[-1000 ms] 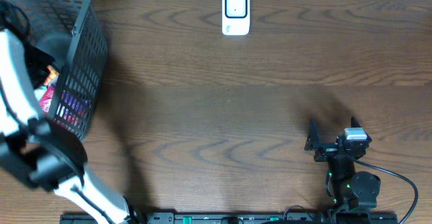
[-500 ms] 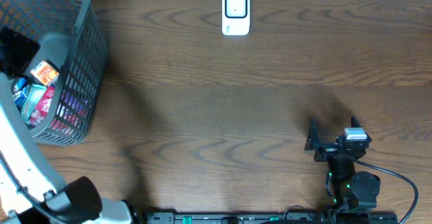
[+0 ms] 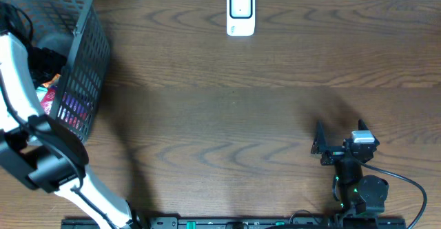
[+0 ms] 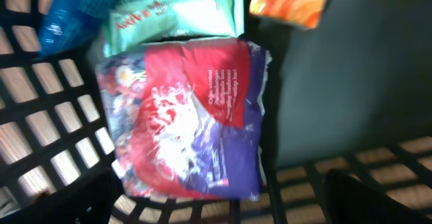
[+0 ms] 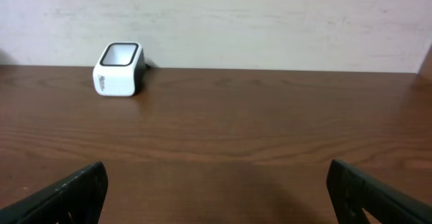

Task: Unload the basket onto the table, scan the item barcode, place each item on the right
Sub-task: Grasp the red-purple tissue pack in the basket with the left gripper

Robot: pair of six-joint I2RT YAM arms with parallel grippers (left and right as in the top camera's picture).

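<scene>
Nearest us, at the near right, the right arm's fingers (image 5: 67, 193) sit low over the dark brown wooden surface (image 3: 227, 118), spread wide and released, with nothing between them, and they point toward the far edge. On the near left the white left arm (image 3: 21, 118) rises and bends over into the dark grey plastic mesh basket (image 3: 93, 43) at the far left corner. In the wrist view the left arm's fingers (image 4: 364, 197) show only as dark shapes in the two lower corners. We judge them released, since nothing sits in their grasp, and they hover just above the basket's contents. Directly beneath them the red and purple crinkled foil packet (image 4: 196, 116) lies flat on the basket floor beside the mesh wall. A mint-green packet (image 4: 175, 11) touches its far edge, flanked by a blue packet (image 4: 64, 15) and an orange packet (image 4: 290, 1). We see no barcode on the face that shows. At the far centre stands the small white box-shaped barcode scanner (image 3: 240, 12), dark window upward, well apart from the basket. We take the step in hand to be picking an item, with nothing lifted yet. Next, the fingers must come down on the red and purple packet, close on an edge, lift it clear of the rim and carry it right to the scanner, turning it until the code faces the window.
</scene>
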